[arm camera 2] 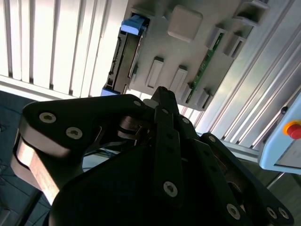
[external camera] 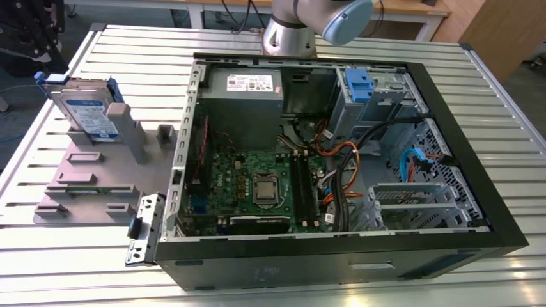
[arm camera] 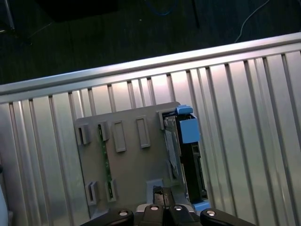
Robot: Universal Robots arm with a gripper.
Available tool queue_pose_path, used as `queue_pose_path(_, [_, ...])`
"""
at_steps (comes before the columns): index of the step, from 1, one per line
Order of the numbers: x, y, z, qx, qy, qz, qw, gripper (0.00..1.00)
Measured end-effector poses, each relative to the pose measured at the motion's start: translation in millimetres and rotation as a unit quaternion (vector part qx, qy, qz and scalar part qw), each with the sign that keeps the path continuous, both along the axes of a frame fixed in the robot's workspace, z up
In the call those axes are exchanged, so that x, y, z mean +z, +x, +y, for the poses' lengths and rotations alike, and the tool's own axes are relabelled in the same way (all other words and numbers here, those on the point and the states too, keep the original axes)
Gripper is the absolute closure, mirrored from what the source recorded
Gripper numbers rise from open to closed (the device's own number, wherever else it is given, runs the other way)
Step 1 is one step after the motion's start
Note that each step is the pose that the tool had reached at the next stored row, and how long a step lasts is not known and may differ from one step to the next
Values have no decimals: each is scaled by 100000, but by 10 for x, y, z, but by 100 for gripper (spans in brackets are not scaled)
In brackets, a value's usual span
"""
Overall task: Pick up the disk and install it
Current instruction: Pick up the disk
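Disk (external camera: 84, 114) stands on edge in a slot of the grey holder block (external camera: 94, 174), upper left of the exterior view, blue carrier around it. Holder lies on the slatted metal table (external camera: 68, 268), just left of the open computer case (external camera: 341, 256). Gripper (arm camera 2: 160, 94) (arm camera: 162, 193) in both wrist views: over the holder, apart from the disk (arm camera: 192, 160), jaws pressed together, nothing between. Arm (external camera: 307, 25) top centre, exterior view
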State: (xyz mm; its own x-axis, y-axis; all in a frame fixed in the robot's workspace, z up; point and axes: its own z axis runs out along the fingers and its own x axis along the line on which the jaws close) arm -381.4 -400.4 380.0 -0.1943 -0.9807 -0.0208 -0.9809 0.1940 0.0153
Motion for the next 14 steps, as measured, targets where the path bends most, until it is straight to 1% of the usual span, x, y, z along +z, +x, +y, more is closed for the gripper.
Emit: queue_pose_path(14, [0, 0, 0, 1265, 0, 0, 99992, 89])
